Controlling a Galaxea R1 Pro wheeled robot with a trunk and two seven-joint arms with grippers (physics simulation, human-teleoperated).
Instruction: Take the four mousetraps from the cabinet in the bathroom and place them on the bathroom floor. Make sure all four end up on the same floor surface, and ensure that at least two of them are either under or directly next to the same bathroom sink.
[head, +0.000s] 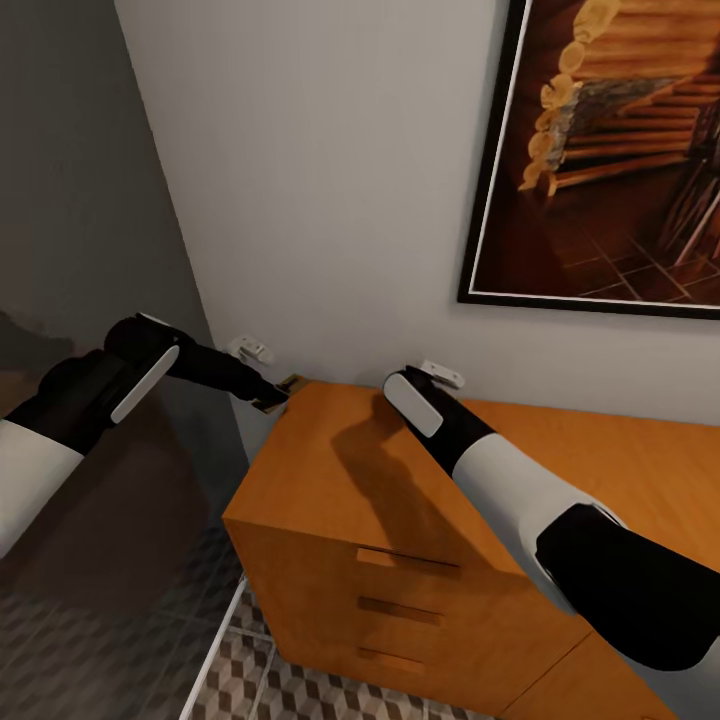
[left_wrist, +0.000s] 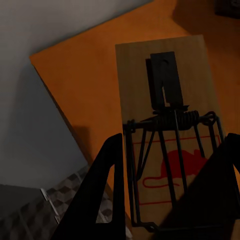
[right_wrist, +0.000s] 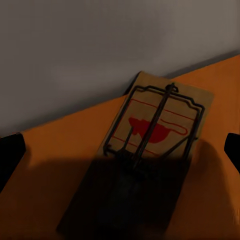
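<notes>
Two pincers working at the cabinet (head: 420, 500) top, one mousetrap each.

The left pincer (head: 268, 396) is gripping a mousetrap (left_wrist: 167, 115) at the cabinet's back left corner, its near end cut off by the fingers (left_wrist: 100, 200). The right pincer (right_wrist: 120, 150) is standing wide around a second mousetrap (right_wrist: 150, 145) lying flat against the wall (head: 330, 180), half lost in shadow. Patterned floor (head: 300, 690) is showing below.

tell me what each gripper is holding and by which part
The left gripper grips a mousetrap by the long sides of its wooden base, at the cabinet corner. The right gripper holds nothing.
</notes>
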